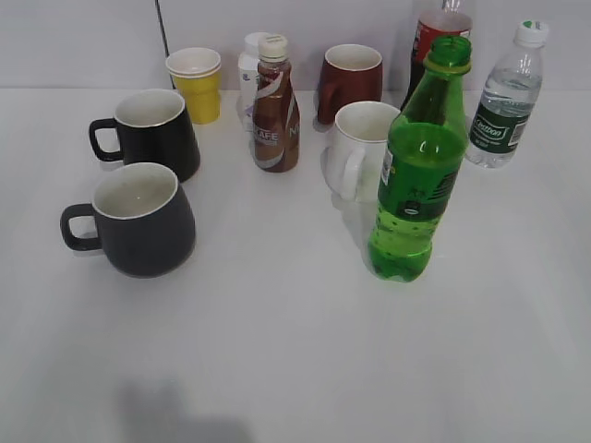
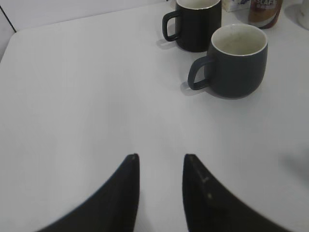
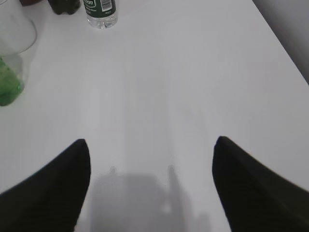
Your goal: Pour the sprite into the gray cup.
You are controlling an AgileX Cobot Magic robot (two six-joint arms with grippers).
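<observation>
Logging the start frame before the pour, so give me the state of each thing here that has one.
sprite: upright, uncapped, part full
gray cup: upright, empty
black mug: upright
coffee bottle: capped
water bottle: capped
left gripper: open, empty
right gripper: open, empty

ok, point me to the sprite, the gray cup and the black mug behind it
sprite [image 1: 413, 189]: exterior view, on the dark label mid-body.
gray cup [image 1: 148, 235]: exterior view, on the rounded belly.
black mug [image 1: 166, 145]: exterior view, on the front wall below the rim.
</observation>
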